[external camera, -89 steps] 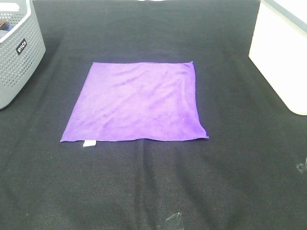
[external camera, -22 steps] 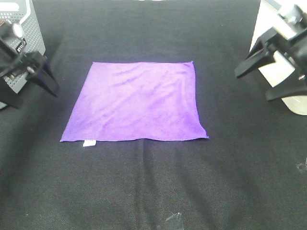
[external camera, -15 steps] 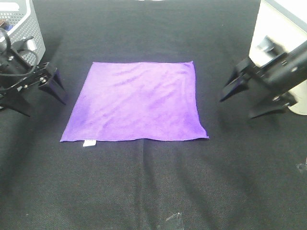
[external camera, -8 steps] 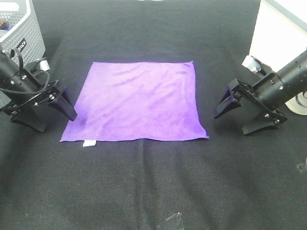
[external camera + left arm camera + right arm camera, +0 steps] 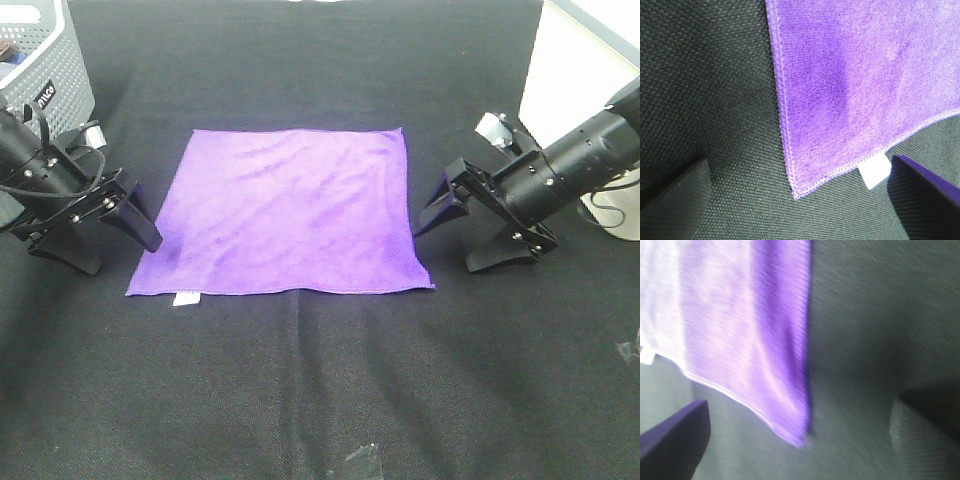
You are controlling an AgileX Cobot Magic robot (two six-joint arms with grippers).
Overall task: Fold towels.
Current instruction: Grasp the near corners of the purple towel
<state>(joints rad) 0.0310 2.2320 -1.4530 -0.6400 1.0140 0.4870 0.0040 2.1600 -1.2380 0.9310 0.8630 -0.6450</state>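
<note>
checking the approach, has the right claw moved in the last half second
Yes. The right claw has moved left in the exterior high view, closer to the right edge of the purple towel and farther from the white bin.

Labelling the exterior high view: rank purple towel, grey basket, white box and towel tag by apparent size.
1. purple towel
2. white box and grey basket, both cropped by the frame, too close to rank
3. towel tag

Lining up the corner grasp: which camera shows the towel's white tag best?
Left wrist view: the white tag shows close and sharp, sticking out of the purple towel at its hem. Exterior high shows it as a tiny white fleck; right wrist is blurred, only a white sliver at the frame edge.
</note>
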